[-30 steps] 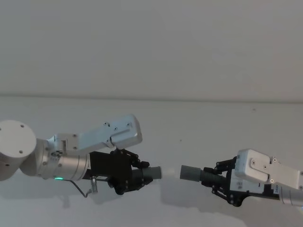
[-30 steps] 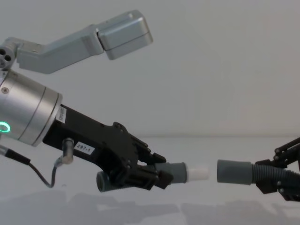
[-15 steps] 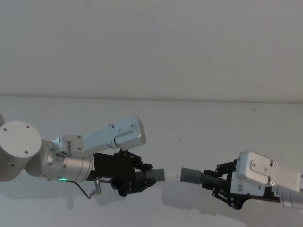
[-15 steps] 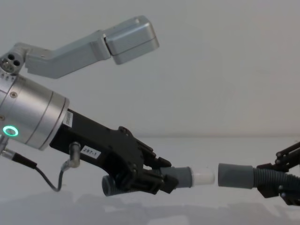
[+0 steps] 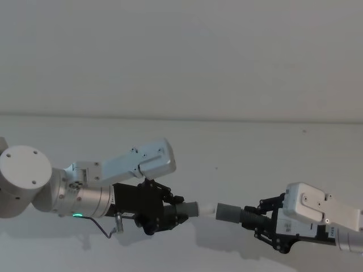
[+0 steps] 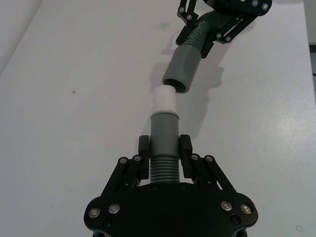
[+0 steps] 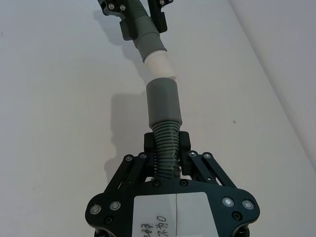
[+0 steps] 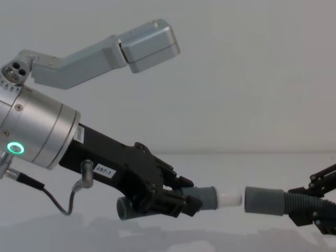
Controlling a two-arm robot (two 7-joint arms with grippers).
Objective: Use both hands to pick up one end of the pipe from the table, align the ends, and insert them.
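Observation:
Both pipe pieces hang above the white table (image 5: 238,153), end to end. My left gripper (image 5: 170,211) is shut on the ribbed part of one piece, whose grey collar (image 8: 207,198) carries a white tip (image 8: 230,199). My right gripper (image 5: 262,220) is shut on the ribbed part of the other piece, whose plain grey socket mouth (image 8: 264,200) faces that tip. In the chest view a sliver of space separates tip and socket. In the left wrist view the white tip (image 6: 163,100) meets the socket's (image 6: 181,70) rim at a slight angle. The right wrist view has socket (image 7: 163,101) and tip (image 7: 159,63) nearly in line.
The table (image 8: 252,163) runs bare back to a plain pale wall. The left arm's silver wrist with its green light ring (image 8: 16,148) and thin cable (image 8: 52,197) fills the near left.
The gap between the white tip and the socket has shrunk from a clear space to a sliver. My left gripper carried its piece rightward, and both pieces sit slightly lower.

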